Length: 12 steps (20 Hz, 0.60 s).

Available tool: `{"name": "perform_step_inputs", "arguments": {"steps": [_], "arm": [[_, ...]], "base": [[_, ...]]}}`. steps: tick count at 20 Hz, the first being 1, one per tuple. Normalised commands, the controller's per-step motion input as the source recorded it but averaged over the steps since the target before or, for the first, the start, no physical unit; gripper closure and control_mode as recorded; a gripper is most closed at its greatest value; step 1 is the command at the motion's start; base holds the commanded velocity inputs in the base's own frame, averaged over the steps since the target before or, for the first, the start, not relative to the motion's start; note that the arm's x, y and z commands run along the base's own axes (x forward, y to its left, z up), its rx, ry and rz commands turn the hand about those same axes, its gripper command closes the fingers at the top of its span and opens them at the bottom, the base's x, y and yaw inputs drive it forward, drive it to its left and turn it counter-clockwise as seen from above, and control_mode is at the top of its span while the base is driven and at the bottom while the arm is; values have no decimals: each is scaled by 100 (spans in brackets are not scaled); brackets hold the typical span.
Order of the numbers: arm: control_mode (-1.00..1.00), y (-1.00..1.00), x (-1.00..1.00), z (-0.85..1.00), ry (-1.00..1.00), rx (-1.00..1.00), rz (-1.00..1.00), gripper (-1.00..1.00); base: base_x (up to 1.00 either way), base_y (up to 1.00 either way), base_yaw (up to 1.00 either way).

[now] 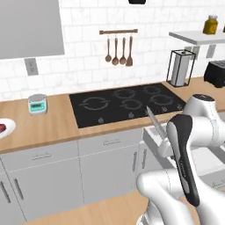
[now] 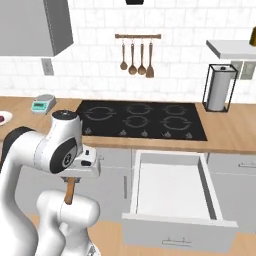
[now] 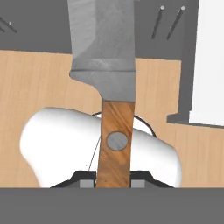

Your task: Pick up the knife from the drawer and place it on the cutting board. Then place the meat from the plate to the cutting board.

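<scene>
In front of the open drawer (image 2: 172, 187), the tool (image 3: 113, 181) is clamped on the wooden handle of the knife (image 3: 107, 65) — the hand view shows the two dark tips pinching the middle of the handle, with the grey blade running away from the camera. Holding it by the middle of the handle likely keeps the blade clear of the fingers and free to be laid flat. From the left base view the blade rises pale and slanted above the forearm, in front of the black cooktop (image 1: 127, 105); from the right base view the brown handle hangs below the wrist. The drawer is pulled out with nothing in it, which fits the knife being lifted out. The meat (image 1: 2, 128) sits on the plate (image 1: 8, 128) at the far left of the tabletop (image 1: 44, 129), just past the small scale (image 1: 37, 104) — untouched, waiting for the second step. I cannot see the cutting board, so the carry probably needs a swing or a drive.
</scene>
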Motion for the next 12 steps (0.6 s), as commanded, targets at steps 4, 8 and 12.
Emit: {"name": "perform_step_inputs", "arguments": {"steps": [4, 8, 12], "arm": [[100, 0, 0, 0, 0, 0, 0, 100], [100, 0, 0, 0, 0, 0, 0, 100], [100, 0, 0, 0, 0, 0, 0, 100]], "base": [[-54, -19, -37], [-8, -35, -25], [18, -63, -10]]}}
